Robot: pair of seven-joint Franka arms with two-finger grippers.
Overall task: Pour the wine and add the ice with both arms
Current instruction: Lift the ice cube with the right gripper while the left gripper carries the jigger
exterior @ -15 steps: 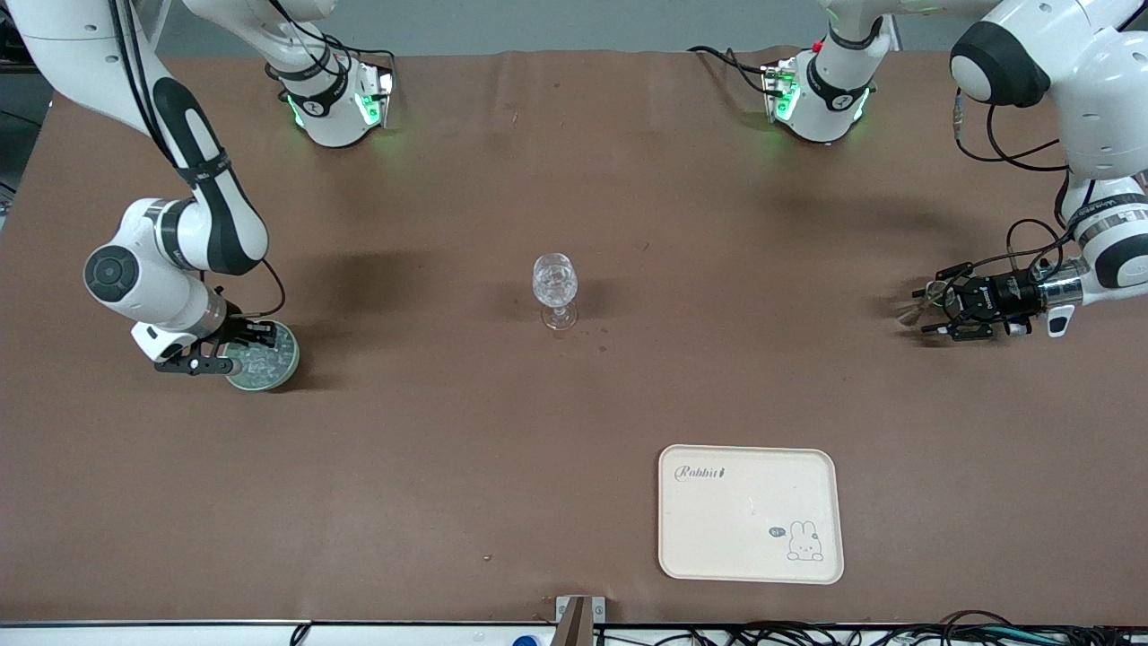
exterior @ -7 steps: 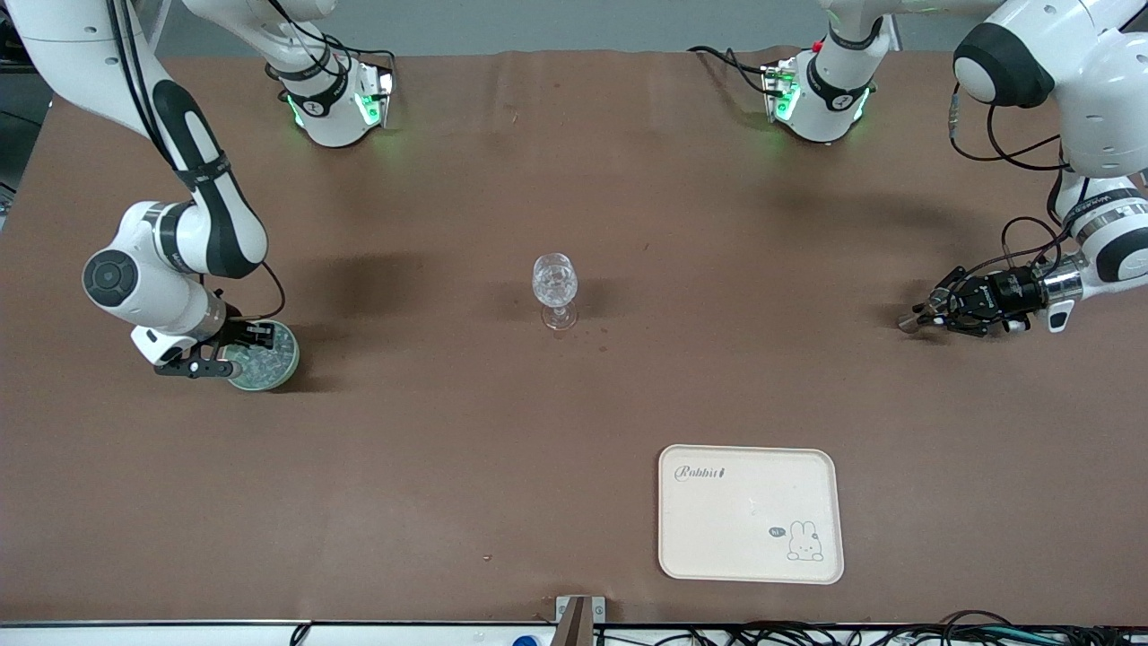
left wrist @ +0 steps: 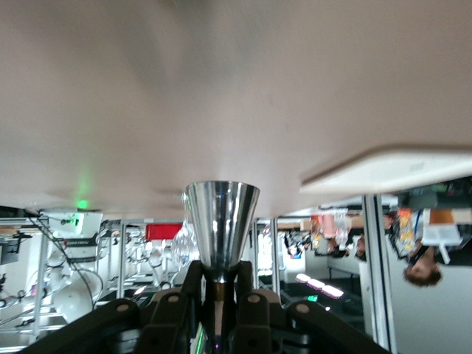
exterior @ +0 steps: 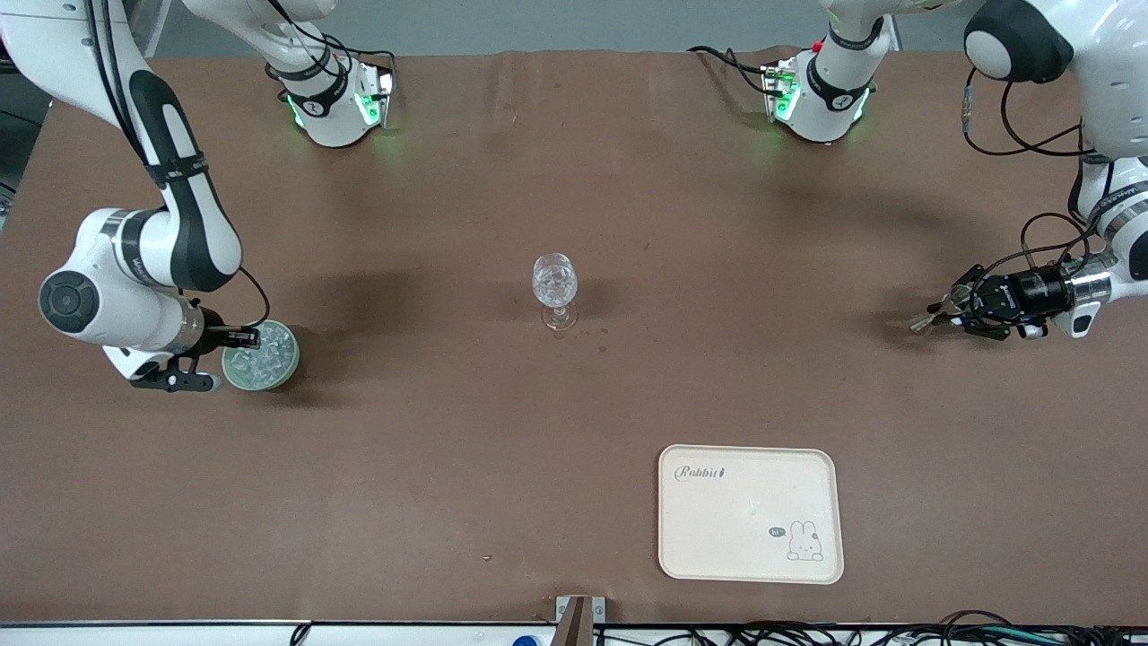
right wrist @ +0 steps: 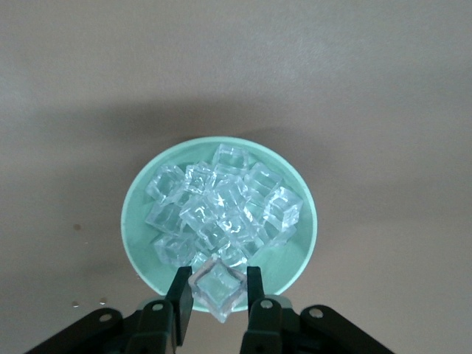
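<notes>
Ice (right wrist: 221, 214) is sitting piled in the pale green bowl (exterior: 261, 357) at centre-left of the front frame, on the worktop (exterior: 574, 404) toward the right arm's end. Right hand (right wrist: 218, 289) is hanging over the bowl's rim, clenched on one cube (right wrist: 217, 287), fingers pressing its two flat sides. Left hand (exterior: 942, 314) is at the frame's right edge, over bare worktop, gripping a shiny metal cup (left wrist: 221, 225) by its narrow stem, cup lying roughly sideways. Stemmed glass (exterior: 555, 290) is standing upright at frame centre, well apart from both hands. Cream tray (exterior: 750, 513) is lying lower right, nearer the camera.

Judgement: step in hand is lifting the cube from the bowl. Cube is wet-looking and held near the fingertips, so squeezing steadily and travelling smoothly matters. Coming in above the glass mouth and letting go low over it should avoid tipping the thin stem. Left arm is best kept wide while the right one is crossing.
</notes>
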